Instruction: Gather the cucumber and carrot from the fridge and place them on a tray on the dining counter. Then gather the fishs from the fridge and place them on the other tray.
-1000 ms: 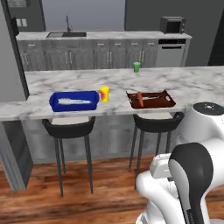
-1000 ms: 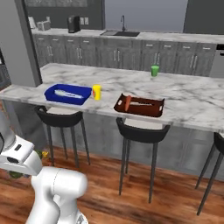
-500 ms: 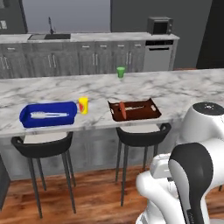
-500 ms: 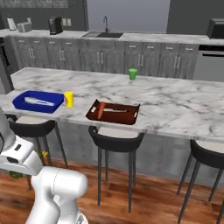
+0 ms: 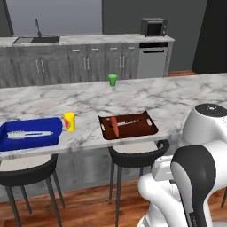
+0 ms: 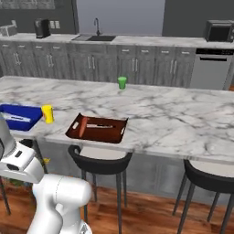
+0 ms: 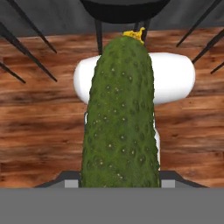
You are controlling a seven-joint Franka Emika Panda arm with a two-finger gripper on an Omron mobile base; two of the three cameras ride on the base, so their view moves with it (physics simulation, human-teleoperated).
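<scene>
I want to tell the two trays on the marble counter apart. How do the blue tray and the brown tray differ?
The blue tray is deep blue and holds a pair of silver-grey tongs; the brown tray is dark brown and holds an orange carrot. The yellow cup stands right beside the blue tray, apart from the brown one. Both are shallow, rectangular and lie flat near the counter's front edge.

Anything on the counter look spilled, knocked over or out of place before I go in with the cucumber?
Nothing stands out. The brown tray and blue tray sit flat on the dining counter, the yellow cup and green cup stand upright, and the cucumber sits in the gripper.
</scene>
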